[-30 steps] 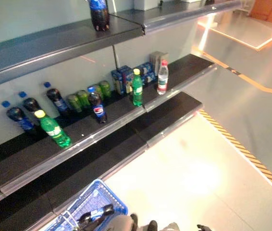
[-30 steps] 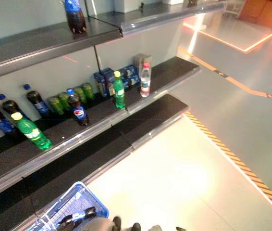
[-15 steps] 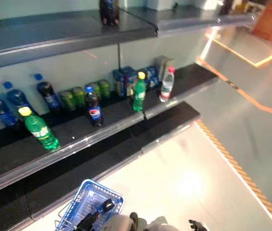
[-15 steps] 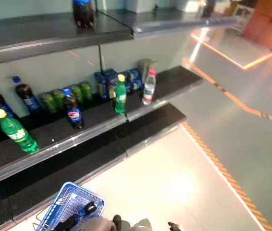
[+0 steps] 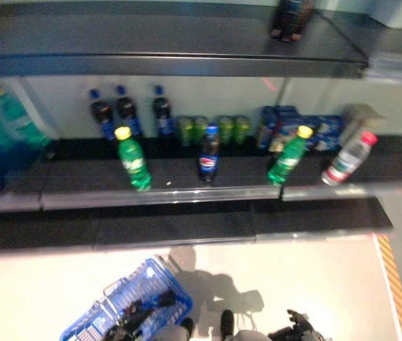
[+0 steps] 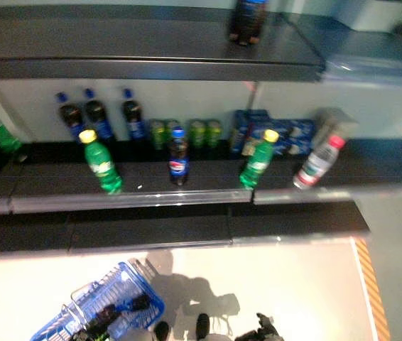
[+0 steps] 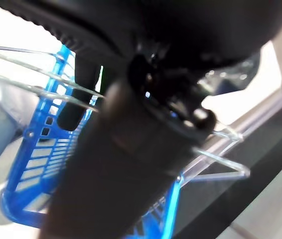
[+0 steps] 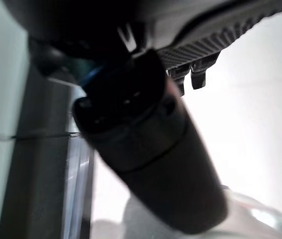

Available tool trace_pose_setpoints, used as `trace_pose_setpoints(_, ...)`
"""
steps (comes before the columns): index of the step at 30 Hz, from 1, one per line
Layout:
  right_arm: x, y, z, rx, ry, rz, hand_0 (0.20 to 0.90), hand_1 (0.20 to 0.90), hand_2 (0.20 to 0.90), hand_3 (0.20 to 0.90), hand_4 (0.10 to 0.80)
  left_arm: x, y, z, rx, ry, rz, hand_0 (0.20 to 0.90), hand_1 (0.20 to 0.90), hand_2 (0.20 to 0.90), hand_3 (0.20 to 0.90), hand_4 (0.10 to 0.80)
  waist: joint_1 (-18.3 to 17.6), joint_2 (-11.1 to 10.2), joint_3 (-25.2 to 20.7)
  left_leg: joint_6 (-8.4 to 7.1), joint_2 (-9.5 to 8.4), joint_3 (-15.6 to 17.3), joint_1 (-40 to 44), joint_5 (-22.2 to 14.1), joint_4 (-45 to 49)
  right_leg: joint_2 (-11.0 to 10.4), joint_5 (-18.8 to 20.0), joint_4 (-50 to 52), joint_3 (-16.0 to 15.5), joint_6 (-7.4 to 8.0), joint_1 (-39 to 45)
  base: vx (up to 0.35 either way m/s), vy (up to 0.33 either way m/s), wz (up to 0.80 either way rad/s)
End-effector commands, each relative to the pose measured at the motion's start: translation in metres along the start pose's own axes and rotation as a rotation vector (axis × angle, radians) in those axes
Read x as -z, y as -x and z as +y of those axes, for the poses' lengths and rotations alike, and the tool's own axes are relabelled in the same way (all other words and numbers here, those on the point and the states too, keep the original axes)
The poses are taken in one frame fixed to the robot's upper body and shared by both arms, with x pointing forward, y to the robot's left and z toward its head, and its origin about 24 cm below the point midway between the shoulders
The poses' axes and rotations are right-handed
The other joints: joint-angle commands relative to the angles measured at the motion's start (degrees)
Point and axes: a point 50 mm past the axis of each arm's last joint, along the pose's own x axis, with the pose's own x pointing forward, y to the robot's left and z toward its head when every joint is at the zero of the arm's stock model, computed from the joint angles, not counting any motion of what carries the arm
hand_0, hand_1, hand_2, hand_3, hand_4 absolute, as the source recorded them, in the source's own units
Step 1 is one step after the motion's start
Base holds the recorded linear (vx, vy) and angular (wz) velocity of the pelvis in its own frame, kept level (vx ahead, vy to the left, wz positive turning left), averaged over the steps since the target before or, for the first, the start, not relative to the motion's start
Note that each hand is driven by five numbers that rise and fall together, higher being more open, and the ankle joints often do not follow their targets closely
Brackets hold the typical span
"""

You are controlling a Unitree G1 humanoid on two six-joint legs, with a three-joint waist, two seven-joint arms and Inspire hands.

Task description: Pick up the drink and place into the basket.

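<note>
On the left, low in the head views, our left hand sits at the blue basket; in the wrist view its fingers reach down through the wire handle, so we judge it is gripping that handle, though how tightly they curl is hard to read. Far beyond it, the middle shelf carries the drinks in a row. From the left we see a green bottle with a yellow cap standing near the shelf's front edge, three dark cola bottles against the back wall, then green cans, and in front of them a cola bottle with a blue cap, upright, its long axis vertical and cap pointing up. Further right a second green bottle and a clear water bottle both lean, caps tilted right. Our right hand shows at the bottom edge, right of the basket, holding nothing; its fingers are open, though we cannot tell how fully. A dark cola bottle lies in the basket. All bottles on the shelf lie far and up from both hands; the free right hand is the one to reach, we judge, and the second green bottle is nearest its side.
</note>
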Motion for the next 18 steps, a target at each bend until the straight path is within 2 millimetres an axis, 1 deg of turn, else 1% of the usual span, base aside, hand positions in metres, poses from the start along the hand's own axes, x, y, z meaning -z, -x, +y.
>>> trace_pose_setpoints(1,0.001,-0.001,-0.009,0.020,-0.062,-0.010,0.900,0.900,0.900,0.900,0.800,0.010,0.005,-0.009,0.098,-0.101,-0.014,0.300,0.300,0.300,0.200,0.100,0.00,1.69,0.82,0.06,9.22,3.51,1.56,1.95,-3.36,-3.76,-1.21,8.46,0.71,6.04,-3.66,0.006,-0.041,1.22)
trace_pose_setpoints(2,0.000,-0.002,-0.011,0.029,-0.069,-0.011,0.900,0.900,0.900,0.900,0.800,0.013,0.005,-0.009,0.104,-0.110,-0.002,0.300,0.300,0.300,0.200,0.100,-0.21,2.16,1.00,0.10,9.08,4.41,2.28,1.54,-5.43,-3.73,-1.46,8.55,-0.04,6.07,-3.61,0.025,0.087,0.96)
trace_pose_setpoints(3,0.001,-0.002,-0.012,0.041,-0.096,-0.003,0.900,0.900,0.900,0.900,0.800,0.017,0.006,-0.009,0.109,-0.129,0.014,0.300,0.300,0.300,0.200,0.100,-0.76,2.95,0.76,0.13,9.03,5.13,3.79,1.91,-9.41,-3.39,-1.70,8.68,-0.65,5.96,-3.65,0.028,0.107,0.76)
trace_pose_setpoints(4,0.001,-0.003,-0.013,0.043,-0.101,-0.002,0.900,0.900,0.900,0.900,0.800,0.018,0.006,-0.009,0.109,-0.132,0.016,0.300,0.300,0.300,0.200,0.100,-0.87,3.10,0.67,0.07,9.08,5.17,4.23,2.19,-10.42,-3.31,-1.75,8.65,-0.71,5.97,-3.59,0.054,0.193,0.46)
trace_pose_setpoints(5,0.003,-0.002,-0.012,0.049,-0.119,0.002,0.900,0.900,0.900,0.900,0.800,0.024,0.008,-0.009,0.105,-0.138,0.028,0.300,0.300,0.300,0.200,0.100,-1.40,3.78,0.05,-0.31,9.14,4.82,5.80,3.20,-13.85,-2.97,-1.82,8.57,-0.68,6.04,-3.42,0.053,0.147,0.26)
trace_pose_setpoints(6,0.003,-0.002,-0.012,0.050,-0.124,0.002,0.900,0.900,0.900,0.900,0.800,0.024,0.008,-0.009,0.105,-0.139,0.029,0.300,0.300,0.300,0.200,0.100,-1.50,3.89,-0.05,-0.39,9.10,4.69,6.10,3.40,-14.39,-2.93,-1.82,8.57,-0.62,6.05,-3.38,0.071,0.197,0.28)
trace_pose_setpoints(7,0.004,-0.001,-0.011,0.052,-0.125,-0.001,0.900,0.900,0.900,0.900,0.800,0.026,0.008,-0.009,0.105,-0.138,0.028,0.300,0.300,0.300,0.200,0.100,-1.65,4.20,-0.42,-0.69,8.51,3.96,6.78,3.44,-15.36,-3.07,-1.67,8.32,-0.33,6.39,-3.05,0.057,0.185,0.35)
trace_pose_setpoints(8,0.004,-0.001,-0.009,0.059,-0.125,-0.019,0.900,0.900,0.900,0.900,0.800,0.025,0.009,-0.011,0.112,-0.142,0.020,0.300,0.300,0.300,0.200,0.100,-1.83,4.55,-0.71,-0.75,8.06,3.91,7.70,3.22,-16.41,-3.53,-1.73,8.27,-0.23,6.85,-2.73,0.060,0.218,0.35)
trace_pose_setpoints(10,0.001,-0.001,-0.007,0.059,-0.130,-0.031,0.900,0.900,0.900,0.900,0.800,0.023,0.008,-0.012,0.116,-0.160,0.011,0.300,0.300,0.300,0.200,0.100,-2.08,4.97,-0.85,-0.49,7.68,4.20,8.61,3.00,-17.31,-3.95,-2.13,9.30,-0.17,7.28,-2.82,0.042,0.196,0.18)
trace_pose_setpoints(11,-0.002,0.000,-0.004,0.059,-0.142,-0.047,0.900,0.900,0.900,0.900,0.800,0.016,0.006,-0.012,0.116,-0.189,-0.004,0.300,0.300,0.300,0.200,0.100,-2.99,5.71,-0.76,0.20,7.27,4.64,9.49,2.66,-17.56,-4.29,-2.75,13.04,0.55,7.82,-3.80,0.033,0.180,0.01)
trace_pose_setpoints(12,-0.003,0.000,-0.002,0.055,-0.151,-0.052,0.900,0.900,0.900,0.900,0.800,0.013,0.005,-0.010,0.113,-0.199,-0.012,0.300,0.300,0.300,0.200,0.100,-3.50,5.92,-0.49,0.82,6.88,4.58,9.87,2.20,-17.29,-4.52,-2.52,16.47,1.46,8.38,-5.08,0.046,0.178,-0.06)
trace_pose_setpoints(13,-0.006,0.001,0.000,0.053,-0.163,-0.061,0.900,0.900,0.900,0.900,0.800,0.007,0.004,-0.006,0.105,-0.209,-0.026,0.300,0.300,0.300,0.200,0.100,-4.33,6.14,-0.11,1.75,6.39,4.46,10.30,1.34,-16.68,-4.81,-2.03,21.14,3.13,9.17,-7.23,0.033,0.079,0.02)
trace_pose_setpoints(14,-0.006,0.001,0.000,0.054,-0.164,-0.063,0.900,0.900,0.900,0.900,0.800,0.006,0.004,-0.006,0.104,-0.211,-0.029,0.300,0.300,0.300,0.200,0.100,-4.43,6.13,-0.07,1.87,6.31,4.47,10.34,1.20,-16.57,-4.88,-2.01,21.68,3.38,9.28,-7.56,0.060,0.013,0.05)
trace_pose_setpoints(15,-0.011,0.001,0.001,0.063,-0.161,-0.083,0.900,0.900,0.900,0.900,0.800,-0.002,0.002,-0.003,0.098,-0.213,-0.045,0.300,0.300,0.300,0.200,0.100,-5.56,6.41,0.34,2.11,6.30,4.43,10.93,0.42,-16.02,-5.52,-1.87,21.24,5.61,9.46,-8.66,0.046,-0.051,0.13)
trace_pose_setpoints(17,-0.014,0.001,0.000,0.063,-0.151,-0.090,0.900,0.900,0.900,0.900,0.800,-0.006,0.002,-0.004,0.101,-0.201,-0.055,0.300,0.300,0.300,0.200,0.100,-5.89,6.46,0.59,1.77,6.45,4.53,10.72,-0.10,-15.11,-6.68,-1.73,17.96,6.29,9.54,-8.05,0.004,-0.101,0.18)
trace_pose_setpoints(18,-0.022,-0.001,-0.005,0.054,-0.128,-0.114,0.900,0.900,0.900,0.900,0.800,-0.014,0.001,-0.009,0.113,-0.163,-0.076,0.300,0.300,0.300,0.200,0.100,-6.00,6.49,1.33,0.88,6.89,5.43,9.73,-1.06,-12.89,-9.46,0.93,13.47,6.50,10.48,-8.28,-0.055,-0.153,0.10)
